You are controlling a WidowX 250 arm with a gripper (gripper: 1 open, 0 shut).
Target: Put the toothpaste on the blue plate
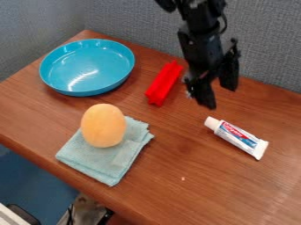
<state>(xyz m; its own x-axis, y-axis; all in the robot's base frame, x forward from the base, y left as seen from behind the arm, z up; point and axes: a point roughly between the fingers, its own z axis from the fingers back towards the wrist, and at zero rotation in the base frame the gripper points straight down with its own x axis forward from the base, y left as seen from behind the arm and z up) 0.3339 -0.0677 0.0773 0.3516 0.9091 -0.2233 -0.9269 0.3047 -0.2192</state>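
A grey wall (35,26) stood behind the brown wooden table (177,167), which ran out to an edge at the lower left. My gripper (209,81) hung over the right half of the table, pointing steeply down, its dark fingers (228,74) spread apart with nothing between them. It held no object and stood clear of the wood.

The toothpaste (237,135) lay flat on the table below and a little to the right of my gripper, apart from it, its white cap toward my fingers and its printed tail running off to the lower right. It was not on the plate.

The plate (87,69) sat at the far left of the table, well apart from the tube, with nothing in it. Between the plate and my gripper lay a red bar (165,82), tilted, one end just beside my fingers; I could not tell whether they touched it. Nearer the front edge a pale teal cloth (112,151) lay folded, and on its upper part rested an orange, egg-shaped thing (102,124).
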